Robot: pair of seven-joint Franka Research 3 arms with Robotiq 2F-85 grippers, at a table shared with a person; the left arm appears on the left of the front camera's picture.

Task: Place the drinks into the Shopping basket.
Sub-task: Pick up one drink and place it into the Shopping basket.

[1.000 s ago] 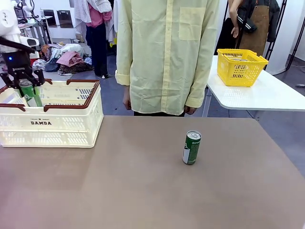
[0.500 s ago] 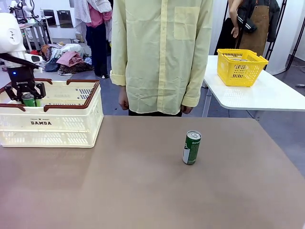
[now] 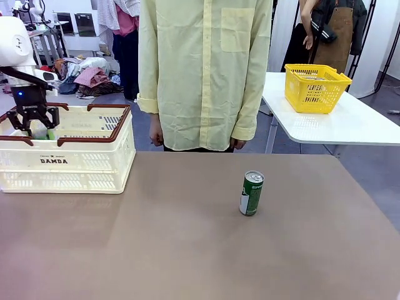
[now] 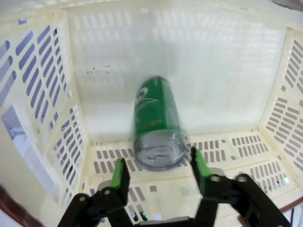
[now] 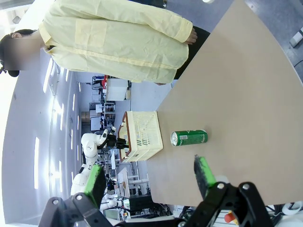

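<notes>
The left end effector (image 4: 157, 160), spread, is being held inside the cream-white slotted plastic shopping basket (image 4: 189, 61); the slim green metal can (image 4: 154, 113) is being released between its fingertips. A straight lift seems best.

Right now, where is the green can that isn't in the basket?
In the front view the green can stands upright on the table, right of centre, before the person, far from the Shopping basket at the left.

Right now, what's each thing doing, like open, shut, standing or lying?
Shopping basket: upright, can inside
first can: loose in basket, blurred
second can: standing upright on table
left gripper: open, gripping nothing
right gripper: open, empty
</notes>
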